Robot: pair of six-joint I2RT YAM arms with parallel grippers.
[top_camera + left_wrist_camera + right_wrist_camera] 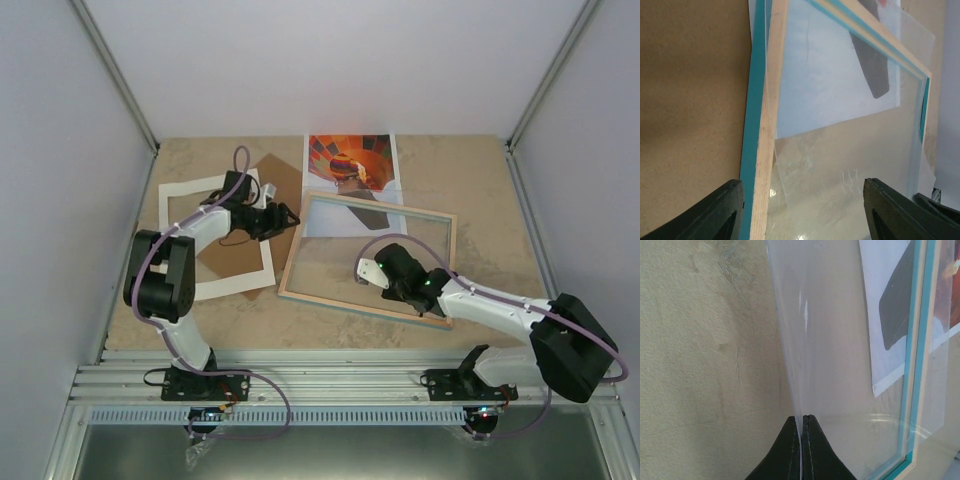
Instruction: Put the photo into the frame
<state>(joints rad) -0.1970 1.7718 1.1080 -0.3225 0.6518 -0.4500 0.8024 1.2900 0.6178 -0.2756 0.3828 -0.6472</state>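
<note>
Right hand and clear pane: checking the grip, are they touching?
Touching. The right wrist view shows the right hand pinched shut on the clear pane's edge.

White mat (235,284), brown backing board (283,180)

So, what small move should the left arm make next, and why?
Probably close the left jaws on the frame. They stand open astride its rim, one over the brown board, the other over the clear pane. The right jaws are shut on that pane's edge, so gripping the rim would likely steady the frame.
</note>
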